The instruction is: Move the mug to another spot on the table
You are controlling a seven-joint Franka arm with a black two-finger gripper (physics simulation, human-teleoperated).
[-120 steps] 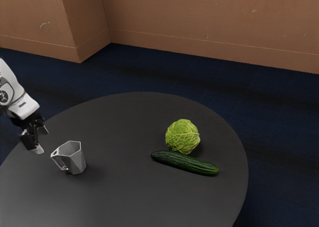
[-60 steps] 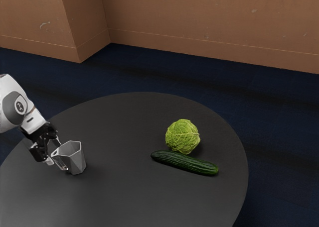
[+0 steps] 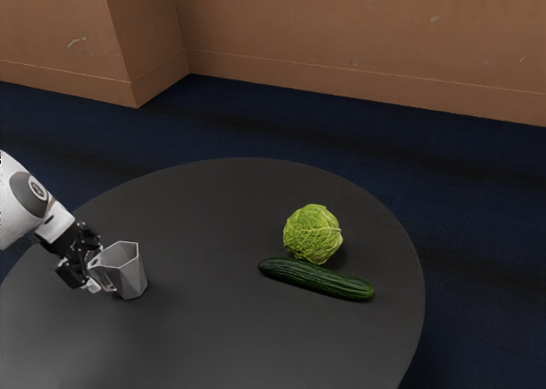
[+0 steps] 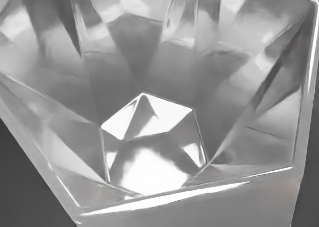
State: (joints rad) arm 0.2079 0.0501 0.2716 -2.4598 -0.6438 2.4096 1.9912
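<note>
Evidently little of the task had been completed. The mug [image 3: 124, 270] was seen standing upright on the round dark table [image 3: 239, 346], near the rim at the exterior view's left, and no lift off the surface was shown. The gripper [image 3: 88, 272] was found low and right against the mug's handle side. Whether it was spread apart or clamped on the wall could not be told from the exterior view. In the wrist view the mug's faceted inside [image 4: 149, 137] was looked into from just above the rim, so the hand was judged to be placed for a grasp.

What remained, by this judgement, was nearly everything: a firm hold to be confirmed, the mug to be raised, carried to a different spot on the table and set down.

By count, one mug, one cabbage [image 3: 313, 233] and one cucumber [image 3: 316, 279] were seen on one table. The cabbage and cucumber lay just beside each other, well apart from the mug.
</note>
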